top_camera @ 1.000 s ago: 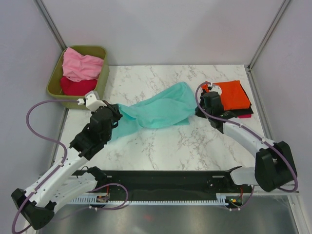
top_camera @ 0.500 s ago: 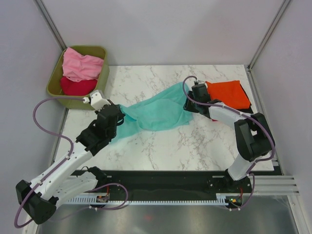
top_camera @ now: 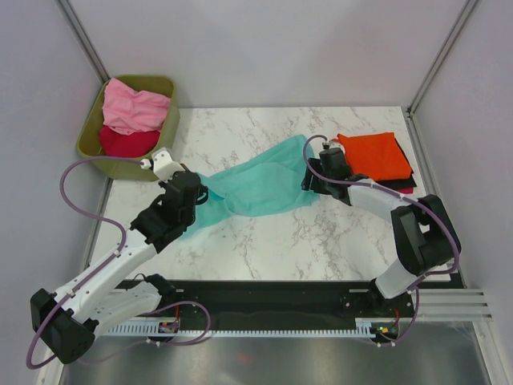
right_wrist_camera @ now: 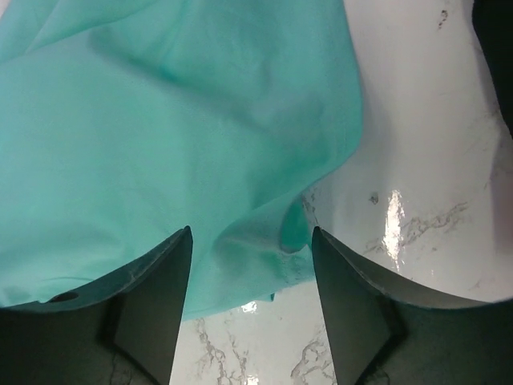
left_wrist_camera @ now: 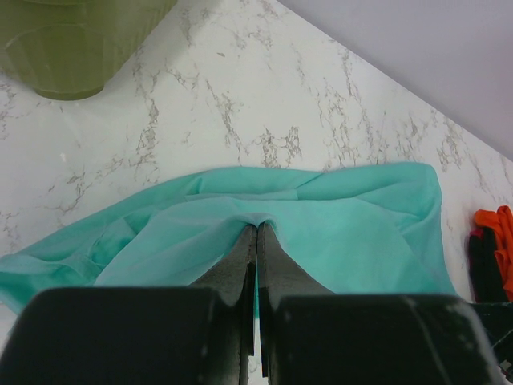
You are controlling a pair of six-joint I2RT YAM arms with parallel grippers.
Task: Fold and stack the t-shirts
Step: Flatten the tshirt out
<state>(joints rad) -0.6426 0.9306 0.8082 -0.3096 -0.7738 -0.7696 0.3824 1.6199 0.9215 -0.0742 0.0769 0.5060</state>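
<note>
Right hand (right_wrist_camera: 251,233) newly open over t-shirt (right_wrist_camera: 160,120)

Front marble (top_camera: 264,241) lies bare — teal shirt (top_camera: 256,180) spans the middle.

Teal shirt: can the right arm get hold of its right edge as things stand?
Probably yes. The right gripper hangs over the teal shirt at its edge, jaws open with cloth between them, and nothing in the way.
</note>
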